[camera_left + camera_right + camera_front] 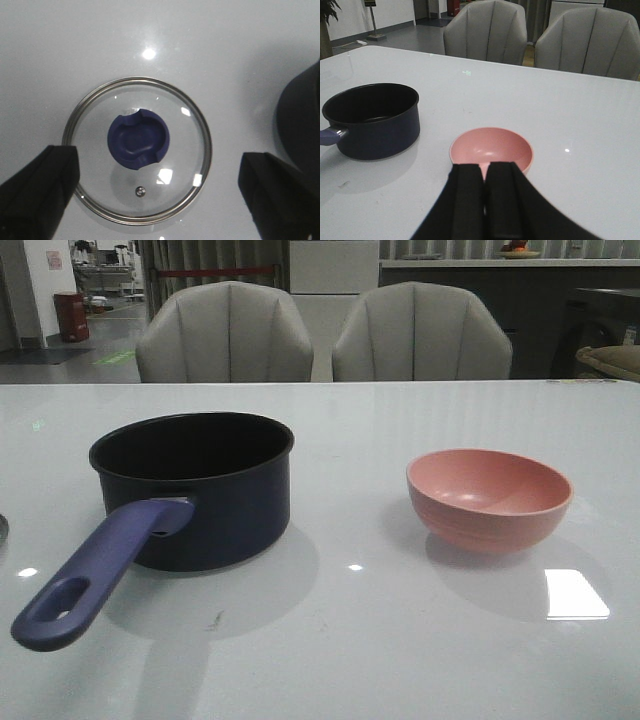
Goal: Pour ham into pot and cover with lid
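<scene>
Your right gripper (pixel 484 200), fingers together and empty, sits just near of the salmon-pink bowl (pixel 491 148); the dark navy pot (pixel 372 119) stands open to its left. Your left gripper (pixel 160 192) hangs wide open over the glass lid (pixel 137 170).

The pot (pixel 195 490) is looking dark navy with a black inside and a purple-blue handle (pixel 95 570). The bowl (pixel 489 498) is showing salmon pink all over. The lid (pixel 137 150) is clear glass with a silvery rim and a deep blue knob (pixel 139 139), sitting on a glossy white table (pixel 380 640). Both grippers' fingers (pixel 470 200) are showing up black.
</scene>
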Robot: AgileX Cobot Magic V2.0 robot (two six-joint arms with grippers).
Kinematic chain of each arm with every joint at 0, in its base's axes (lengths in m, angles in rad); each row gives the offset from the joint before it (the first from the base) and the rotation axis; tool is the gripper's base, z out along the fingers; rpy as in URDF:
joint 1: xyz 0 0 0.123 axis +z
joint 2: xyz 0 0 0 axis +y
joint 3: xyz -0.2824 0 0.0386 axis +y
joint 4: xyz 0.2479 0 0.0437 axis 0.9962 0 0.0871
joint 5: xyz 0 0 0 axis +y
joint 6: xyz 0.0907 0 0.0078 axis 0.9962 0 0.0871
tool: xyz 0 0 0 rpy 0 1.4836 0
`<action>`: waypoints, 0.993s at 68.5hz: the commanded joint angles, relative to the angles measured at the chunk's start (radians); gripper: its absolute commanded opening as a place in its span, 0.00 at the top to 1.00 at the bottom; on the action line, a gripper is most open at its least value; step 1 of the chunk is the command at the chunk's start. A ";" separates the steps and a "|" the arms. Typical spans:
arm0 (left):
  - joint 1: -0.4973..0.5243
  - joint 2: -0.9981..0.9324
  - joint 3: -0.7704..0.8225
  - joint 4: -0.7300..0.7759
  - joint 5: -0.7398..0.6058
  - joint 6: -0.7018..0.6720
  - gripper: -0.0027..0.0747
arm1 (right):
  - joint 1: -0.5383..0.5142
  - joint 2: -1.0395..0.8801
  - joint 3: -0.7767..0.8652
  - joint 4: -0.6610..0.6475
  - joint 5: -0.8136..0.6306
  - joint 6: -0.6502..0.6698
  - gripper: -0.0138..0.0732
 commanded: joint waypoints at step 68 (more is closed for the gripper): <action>0.043 0.533 -0.327 -0.026 0.201 -0.013 0.09 | 0.000 0.009 -0.027 -0.010 -0.079 -0.013 0.68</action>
